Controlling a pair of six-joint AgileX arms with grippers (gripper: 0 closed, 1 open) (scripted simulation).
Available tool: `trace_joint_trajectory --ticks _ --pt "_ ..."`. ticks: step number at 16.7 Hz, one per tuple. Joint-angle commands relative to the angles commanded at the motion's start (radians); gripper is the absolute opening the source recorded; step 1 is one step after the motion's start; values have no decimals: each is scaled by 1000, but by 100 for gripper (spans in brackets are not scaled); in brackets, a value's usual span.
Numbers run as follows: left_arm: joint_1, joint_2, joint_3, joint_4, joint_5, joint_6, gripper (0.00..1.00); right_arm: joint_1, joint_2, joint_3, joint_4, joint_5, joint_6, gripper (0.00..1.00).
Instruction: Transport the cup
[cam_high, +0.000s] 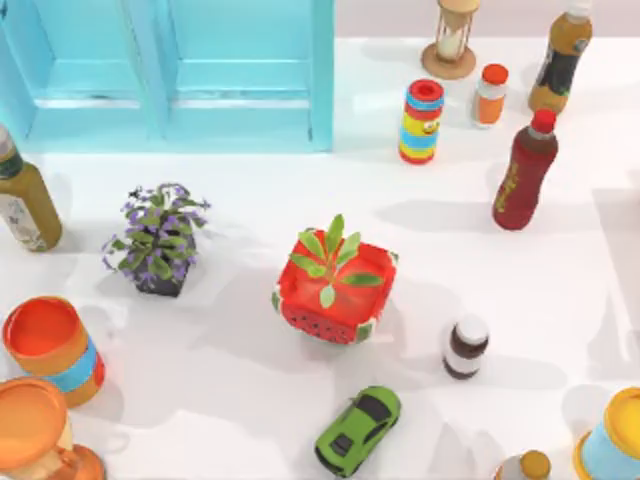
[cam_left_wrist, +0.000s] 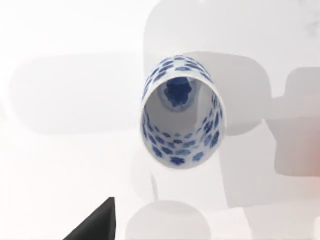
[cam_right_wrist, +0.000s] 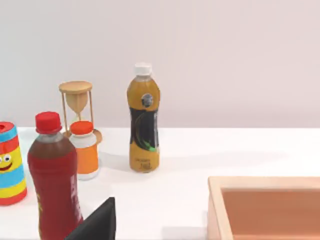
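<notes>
1. Your left wrist view looks straight down into the cup (cam_left_wrist: 181, 112), white with a blue flower pattern, its open mouth facing the camera above the pale table (cam_left_wrist: 65, 165).
2. A dark tip of the left pincer (cam_left_wrist: 97, 222) pokes into that view, apart from the cup; you cannot tell whether the pincer is spread or pressed together.
3. Your right wrist view shows a dark tip of the right pincer (cam_right_wrist: 100, 222); whether it is spread or pressed together cannot be told either.
4. Near that tip stands a red bottle (cam_right_wrist: 54, 175). Farther off are an orange-capped small bottle (cam_right_wrist: 84, 150), an hourglass (cam_right_wrist: 76, 107) and a tall yellow-brown bottle (cam_right_wrist: 144, 125).
5. A wooden box (cam_right_wrist: 265, 207) sits to the right in that view.
6. In the top view, a watermelon-patterned planter (cam_high: 335, 285) holds the table's middle, with a purple-flowered pot (cam_high: 158, 240) to its left and a green toy car (cam_high: 358, 430) nearer.
</notes>
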Motion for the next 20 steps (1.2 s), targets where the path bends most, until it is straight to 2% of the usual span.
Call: trace_joint_trajectory --ticks 9,20 --pt "3 14 -1 0 1 2 100 0 0 0 0 0 0 100" --pt "9 116 -253 357 1 8 100 0 0 0 0 0 0 100"
